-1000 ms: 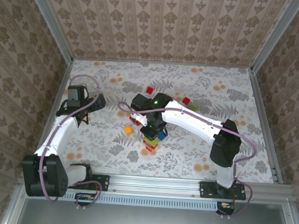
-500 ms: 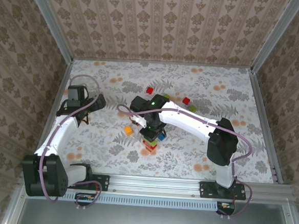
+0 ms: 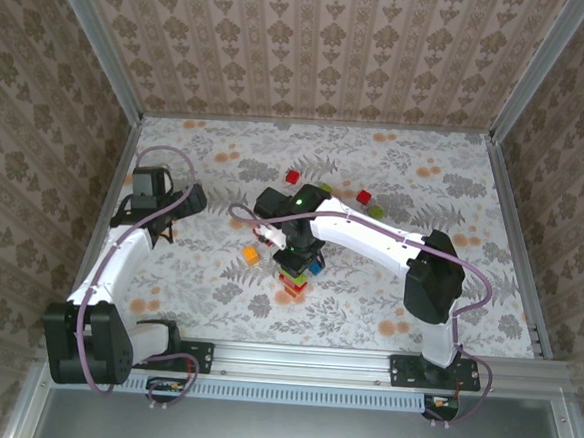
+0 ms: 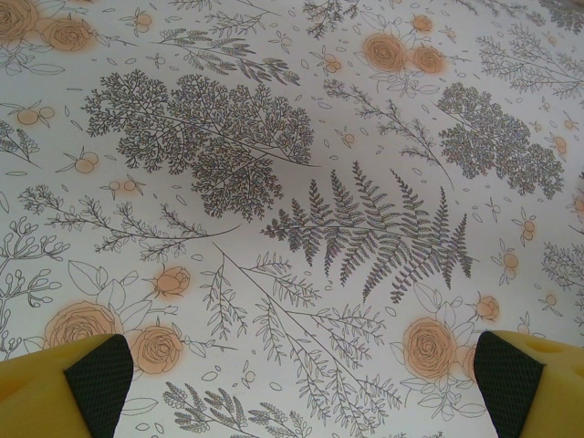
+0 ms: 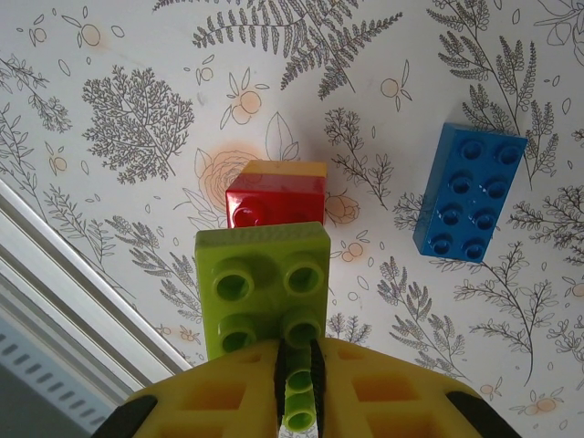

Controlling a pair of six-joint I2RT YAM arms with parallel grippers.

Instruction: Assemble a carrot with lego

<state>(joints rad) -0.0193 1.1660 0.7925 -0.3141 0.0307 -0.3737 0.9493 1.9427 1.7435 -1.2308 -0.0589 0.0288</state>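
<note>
Between patterned walls (image 3: 314,50), a floral-printed table (image 3: 366,304) carries scattered lego (image 3: 293,176).

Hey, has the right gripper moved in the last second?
Yes, the right gripper has shifted slightly down.

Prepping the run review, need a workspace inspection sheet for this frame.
Surface: floral-print table, flat, no spills seen.
Job's things: green brick over red brick; blue brick lying flat beside them; orange brick and loose red brick farther out.
Clutter: nothing seen.
Tools: left tool open, empty, above bare table; right tool shut on the green brick.
Cables: purple cable looped along each arm.
Surroundings: patterned walls, metal rail at the near edge.
</note>
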